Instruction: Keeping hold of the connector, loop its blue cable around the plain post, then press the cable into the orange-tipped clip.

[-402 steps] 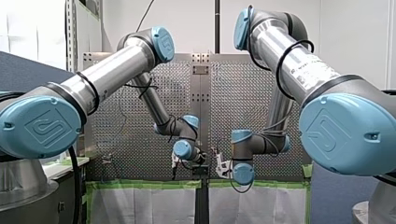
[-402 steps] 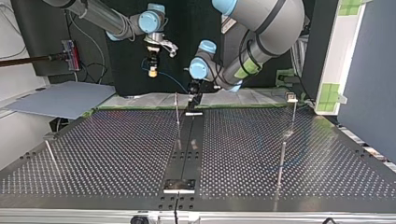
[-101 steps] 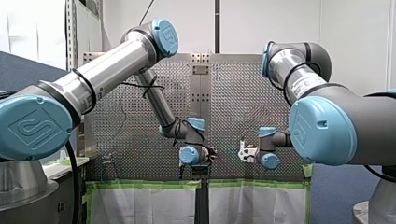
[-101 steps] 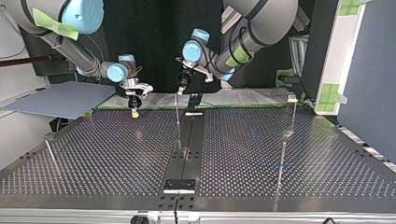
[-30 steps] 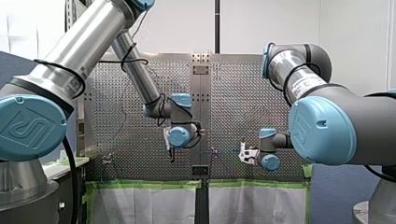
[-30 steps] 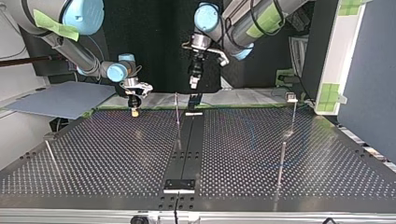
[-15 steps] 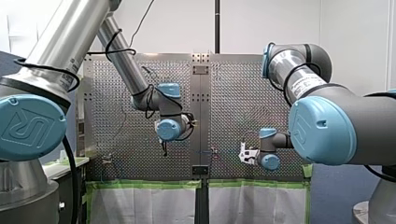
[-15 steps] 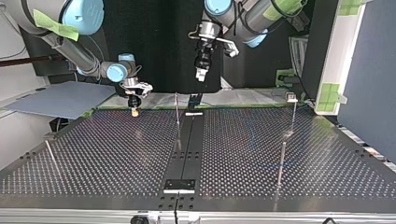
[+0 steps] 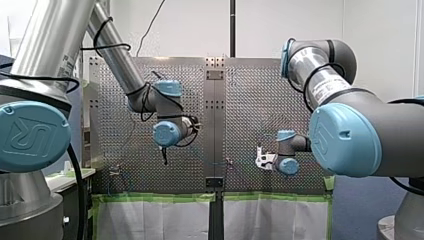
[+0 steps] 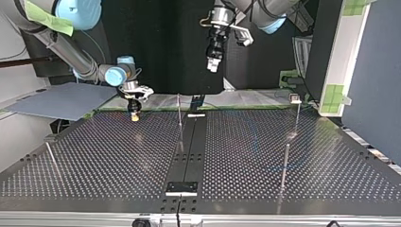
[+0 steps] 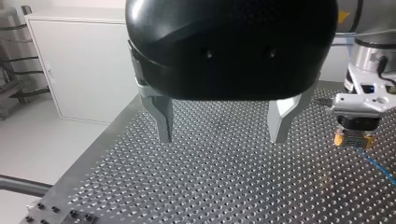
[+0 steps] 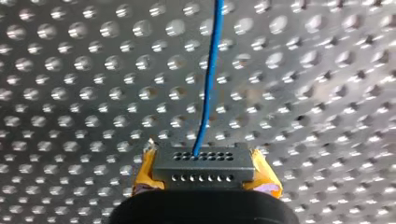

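My right gripper [image 12: 204, 176] low over the worktop [image 10: 94, 161] at the top view's far left, yellow-padded fingers [image 12: 145, 171] clamped on the grey connector [image 12: 201, 161], blue cable [image 12: 208, 79] running ahead, my left gripper [image 11: 222, 137] high above, fingers apart

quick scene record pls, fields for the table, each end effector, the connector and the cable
table: perforated metal, with thin upright posts standing on it
left end effector: open, empty, raised well above the table
right end effector: shut on the connector, low over the table
yellow pads: one on each side of the connector
connector: dark block with two rows of small holes
blue cable: leaves the connector and runs ahead over the table
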{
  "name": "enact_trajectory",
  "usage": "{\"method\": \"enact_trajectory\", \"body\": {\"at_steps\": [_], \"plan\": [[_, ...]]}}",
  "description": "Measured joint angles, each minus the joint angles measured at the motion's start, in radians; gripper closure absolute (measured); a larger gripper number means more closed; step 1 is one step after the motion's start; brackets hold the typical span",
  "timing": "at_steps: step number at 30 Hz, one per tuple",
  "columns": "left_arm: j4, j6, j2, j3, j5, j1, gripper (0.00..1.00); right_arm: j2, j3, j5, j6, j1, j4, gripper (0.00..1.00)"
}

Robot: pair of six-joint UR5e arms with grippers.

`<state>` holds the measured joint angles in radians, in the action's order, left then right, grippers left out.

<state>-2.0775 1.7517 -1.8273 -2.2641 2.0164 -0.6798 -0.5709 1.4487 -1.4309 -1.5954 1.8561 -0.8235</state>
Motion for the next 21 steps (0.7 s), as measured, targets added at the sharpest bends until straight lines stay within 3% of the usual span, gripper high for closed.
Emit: {"method": "enact_trajectory", "body": {"at_steps": [4,9,14,21], "plan": [[0.005,0.000,0.035,-0.035,0.004,0.001,0.00,-0.036,0.021,-0.022,0.004,-0.002,0.015,1.00],[0.040,-0.001,0.074,-0.085,0.001,0.002,0.00,-0.089,0.050,-0.062,-0.006,0.001,0.040,1.00],[0.089,-0.002,0.046,-0.136,-0.001,-0.001,0.00,-0.141,0.055,-0.084,-0.017,0.007,0.087,1.00],[0.164,-0.001,-0.027,-0.211,-0.010,-0.004,0.00,-0.208,0.055,-0.084,-0.043,0.003,0.119,1.00]]}}
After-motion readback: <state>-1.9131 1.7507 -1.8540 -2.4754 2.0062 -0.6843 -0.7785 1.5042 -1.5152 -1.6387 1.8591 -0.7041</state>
